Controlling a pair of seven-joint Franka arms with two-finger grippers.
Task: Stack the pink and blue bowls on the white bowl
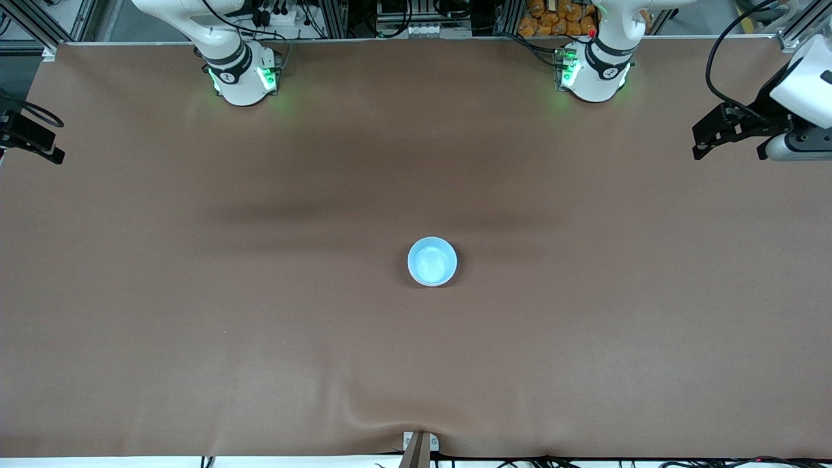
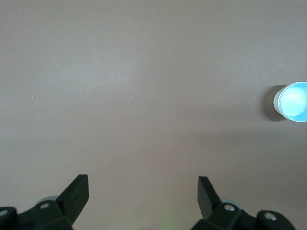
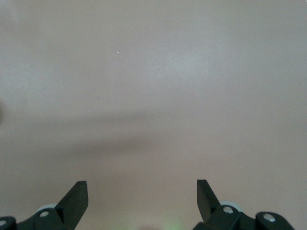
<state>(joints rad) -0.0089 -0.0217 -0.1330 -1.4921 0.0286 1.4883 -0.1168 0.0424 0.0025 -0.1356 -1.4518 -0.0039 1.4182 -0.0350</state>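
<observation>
- Overhead, we see both arms drawn back from the middle of the tabletop (image 1: 195, 312), each waiting at its own end.
- We see the left claw (image 1: 728, 140) at the left arm's end of the tabletop, up over the brown cover near its edge, its black fingers reaching toward the middle; its wrist view shows the two fingers (image 2: 76, 194) spread wide with nothing between them.
- We find the right claw (image 1: 29, 140) at the right arm's end, only partly in the front view, over the edge of the tabletop; its wrist view shows the dark fingers (image 3: 76, 199) spread just as wide, with bare cover below.
- We see one bowl only: the blue bowl (image 1: 432, 261) sits upright near the middle of the tabletop, well apart from both claws and about midway between them.
- We catch the same bowl at the edge of the left wrist view, with a white outer wall under the blue rim; whether other bowls lie beneath it we cannot tell.
- We note the bowl is small, round and glossy, its inside pale sky blue.
- We see the tabletop covered by a matte brown sheet, smooth but for a few soft wrinkles at the edge nearest the front camera.
</observation>
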